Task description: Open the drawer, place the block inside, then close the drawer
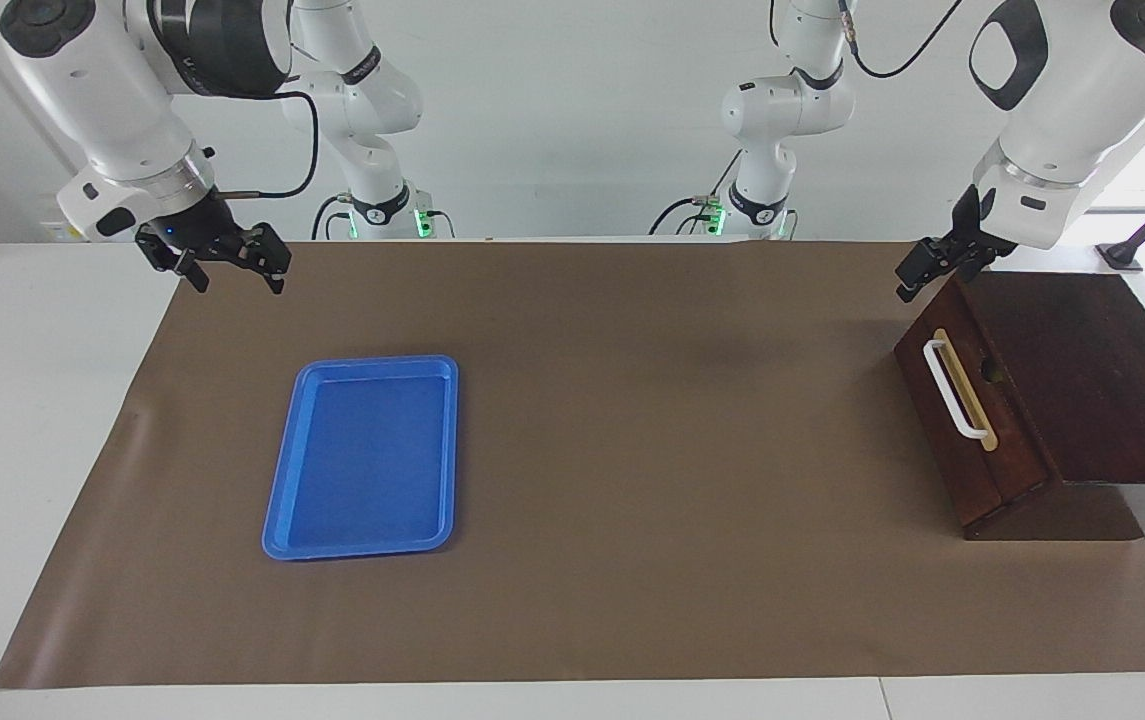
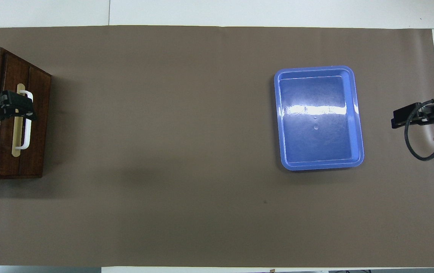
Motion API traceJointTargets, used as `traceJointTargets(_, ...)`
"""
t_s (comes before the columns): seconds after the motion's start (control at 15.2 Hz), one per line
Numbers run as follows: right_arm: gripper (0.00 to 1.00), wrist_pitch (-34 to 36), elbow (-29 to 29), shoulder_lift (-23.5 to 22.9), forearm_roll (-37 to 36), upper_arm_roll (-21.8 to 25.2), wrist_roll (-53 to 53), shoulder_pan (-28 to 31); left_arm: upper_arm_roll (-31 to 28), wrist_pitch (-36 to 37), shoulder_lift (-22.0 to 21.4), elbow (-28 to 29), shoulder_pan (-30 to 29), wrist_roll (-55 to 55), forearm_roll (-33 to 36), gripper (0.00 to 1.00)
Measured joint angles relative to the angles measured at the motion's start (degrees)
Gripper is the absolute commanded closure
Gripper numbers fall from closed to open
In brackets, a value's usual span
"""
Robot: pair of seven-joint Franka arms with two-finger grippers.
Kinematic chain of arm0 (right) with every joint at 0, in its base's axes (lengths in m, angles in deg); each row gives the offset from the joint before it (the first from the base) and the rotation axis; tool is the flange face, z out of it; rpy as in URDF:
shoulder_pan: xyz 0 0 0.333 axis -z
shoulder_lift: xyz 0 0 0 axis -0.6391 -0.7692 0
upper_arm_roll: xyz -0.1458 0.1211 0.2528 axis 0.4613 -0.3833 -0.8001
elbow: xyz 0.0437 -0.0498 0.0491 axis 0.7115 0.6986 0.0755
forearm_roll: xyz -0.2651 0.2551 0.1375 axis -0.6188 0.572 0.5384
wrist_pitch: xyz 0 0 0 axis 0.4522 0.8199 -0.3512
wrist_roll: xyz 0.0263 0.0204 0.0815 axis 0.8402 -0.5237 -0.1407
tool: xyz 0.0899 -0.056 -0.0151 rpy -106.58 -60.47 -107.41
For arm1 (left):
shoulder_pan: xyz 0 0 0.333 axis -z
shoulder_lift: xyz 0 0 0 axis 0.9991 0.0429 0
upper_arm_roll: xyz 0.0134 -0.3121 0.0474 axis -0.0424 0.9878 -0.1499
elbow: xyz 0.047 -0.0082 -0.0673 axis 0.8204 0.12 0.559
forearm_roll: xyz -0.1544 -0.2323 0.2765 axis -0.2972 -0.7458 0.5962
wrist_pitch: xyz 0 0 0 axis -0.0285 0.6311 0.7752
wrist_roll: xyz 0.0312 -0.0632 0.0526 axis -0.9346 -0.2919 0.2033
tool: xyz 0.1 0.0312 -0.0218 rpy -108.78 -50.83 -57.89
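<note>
Drawer (image 1: pixel 962 420) shut, right edge of facing view. Block not visible, maybe already inside. Left gripper (image 1: pixel 932 268) in air over box's upper corner, jaws spread, empty. Right gripper (image 1: pixel 232 262) waits upper left, jaws spread. You: confirm drawer flush before retreating; avoid handle (image 1: pixel 954 388).

My blue plastic tray (image 2: pixel 357 113) is looking glossy, throwing glare. The drawer (image 1: pixel 962 470) is showing dark polished wood, white handle (image 1: pixel 952 390) smooth. Brown mat (image 1: pixel 632 450) is looking matt, papery.
</note>
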Motion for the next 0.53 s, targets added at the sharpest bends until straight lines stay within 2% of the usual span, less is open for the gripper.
traceJointTargets(0.26,0.00,0.0,0.0,0.0,0.0,0.0,0.0,0.0,-0.4,0.1,0.0,-0.4,0.0,-12.2,0.2,0.00)
traceJointTargets(0.53,0.00,0.0,0.0,0.0,0.0,0.0,0.0,0.0,-0.5,0.1,-0.1,-0.8,1.0,-13.2,0.2,0.00)
